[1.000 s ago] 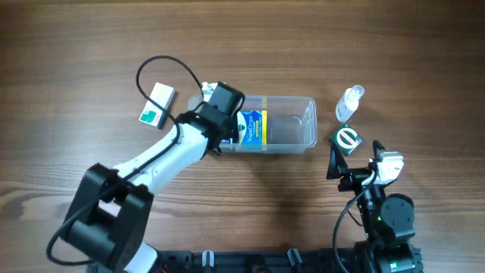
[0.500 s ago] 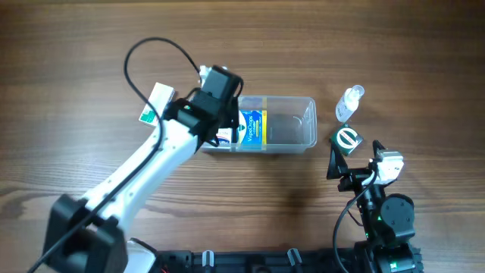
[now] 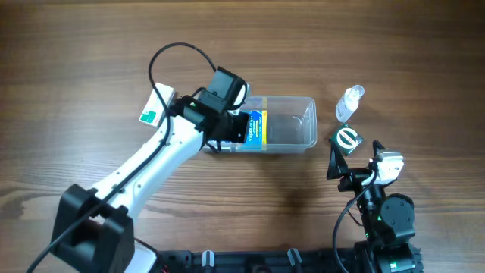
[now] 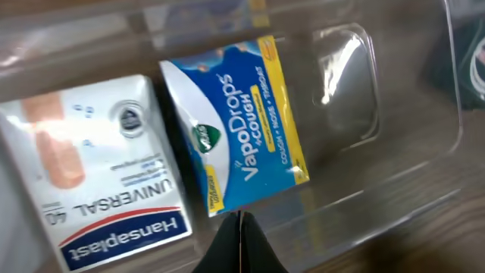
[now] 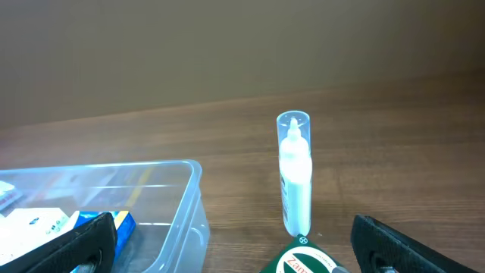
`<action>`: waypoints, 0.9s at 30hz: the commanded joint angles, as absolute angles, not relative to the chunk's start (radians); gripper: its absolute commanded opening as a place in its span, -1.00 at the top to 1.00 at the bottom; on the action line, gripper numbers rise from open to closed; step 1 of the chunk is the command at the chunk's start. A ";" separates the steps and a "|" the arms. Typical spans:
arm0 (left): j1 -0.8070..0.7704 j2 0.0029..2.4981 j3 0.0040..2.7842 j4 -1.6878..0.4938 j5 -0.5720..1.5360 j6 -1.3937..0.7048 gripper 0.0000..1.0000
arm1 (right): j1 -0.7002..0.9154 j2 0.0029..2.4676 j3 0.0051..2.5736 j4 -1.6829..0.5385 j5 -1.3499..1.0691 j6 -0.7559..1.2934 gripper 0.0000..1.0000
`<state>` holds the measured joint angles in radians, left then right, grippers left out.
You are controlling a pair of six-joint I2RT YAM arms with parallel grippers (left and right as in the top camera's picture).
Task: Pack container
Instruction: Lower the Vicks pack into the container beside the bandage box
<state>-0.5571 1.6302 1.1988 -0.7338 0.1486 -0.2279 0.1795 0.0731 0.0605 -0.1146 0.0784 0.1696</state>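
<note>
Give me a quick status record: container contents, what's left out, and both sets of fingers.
container: clear tub, partly filled
inside: VapoDrops box and Hansaplast box, side by side at one end
outside: white-green box, small bottle upright, dark green box
left fingers: shut, empty, above the packed boxes
right fingers: open, empty, dark green box just in front

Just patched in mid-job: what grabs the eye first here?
The clear container mid-table holds a blue VapoDrops pack and a Hansaplast box side by side at its left end, with the shut left gripper pointing down at them. Right of it, outside, a small clear bottle stands upright.
</note>
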 commanded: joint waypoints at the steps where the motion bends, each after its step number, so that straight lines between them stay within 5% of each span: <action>1: -0.596 1.677 1.201 -0.728 0.178 -0.186 0.93 | 0.176 0.070 0.057 -0.110 0.066 0.159 -0.99; 27: -0.609 1.860 1.201 -0.609 0.009 -0.186 0.92 | 0.176 0.070 0.057 -0.110 0.066 0.159 -0.99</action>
<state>-0.6071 1.8366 1.1988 -0.6125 0.0536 -0.2024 0.1795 0.0731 0.0605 -0.1146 0.0784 0.1696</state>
